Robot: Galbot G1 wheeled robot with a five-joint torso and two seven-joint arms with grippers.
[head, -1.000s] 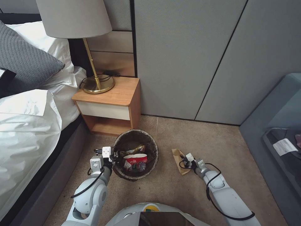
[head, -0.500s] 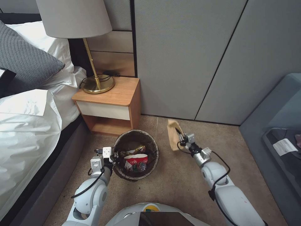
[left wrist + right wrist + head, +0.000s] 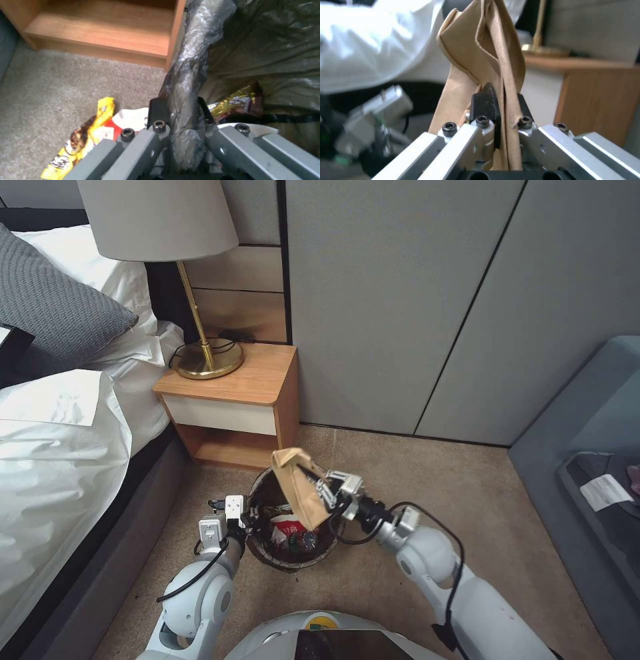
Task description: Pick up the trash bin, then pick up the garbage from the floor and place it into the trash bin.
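Bin (image 3: 293, 553) before nightstand (image 3: 233, 403), right of bed (image 3: 60, 447).
Lamp (image 3: 193, 313) on nightstand. Cup (image 3: 288, 528) and wrappers (image 3: 233, 102) in bin; paper (image 3: 301, 488) above its rim, left of right gripper (image 3: 319, 485). Left gripper (image 3: 248, 518) at bin's left rim. Another wrapper (image 3: 80, 140) on floor, left of bin.

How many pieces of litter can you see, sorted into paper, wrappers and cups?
tan paper, held in the right gripper: 1
snack wrappers, yellow on the carpet, gold in the trash bin: 2
red-and-white cups, one binned, one on the carpet: 2
Total: 5
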